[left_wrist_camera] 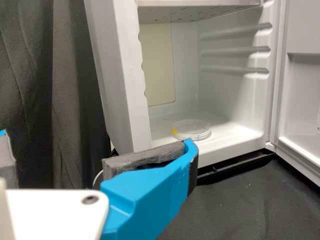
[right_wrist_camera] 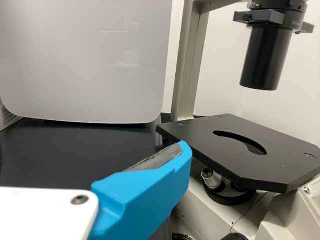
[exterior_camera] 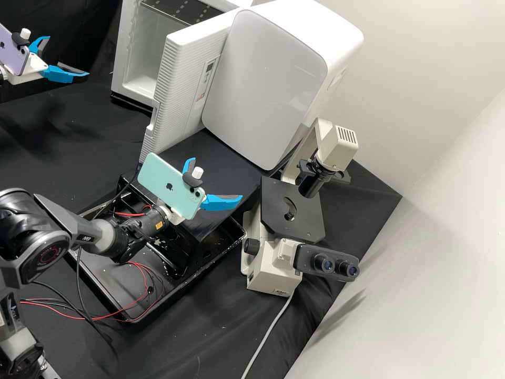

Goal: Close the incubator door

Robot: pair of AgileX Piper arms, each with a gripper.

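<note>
The white plastic incubator door (exterior_camera: 181,84), ribbed on its outer side and set with a small control panel, stands swung wide from the white box-shaped incubator (left_wrist_camera: 235,97); inside, a clear, round, lidded dish (left_wrist_camera: 191,128) sits on the floor of the chamber. The left hand (exterior_camera: 68,56) is open and empty at the upper left of the high view, on the side of the door's inner face. The right hand (exterior_camera: 218,178) is open too, nothing between its fingers, near the door's outer side and between it and the cream-and-black microscope (exterior_camera: 273,260), above the black-draped table (exterior_camera: 94,158). The door looks stiff and fairly light for its size, since the hinge bears its weight, so it likely wants pushing rather than gripping. Best contact would be the outer face close to the free edge, around the recessed grip, where leverage is greatest; near the hinge it would feel heavy. The smooth plastic may let a fingertip skid, though the ribs should give some bite. Steady, even pressure would suit it, perhaps firmer at the end to seat the seal; a slam could jolt the dish, which is probably brittle.
</note>
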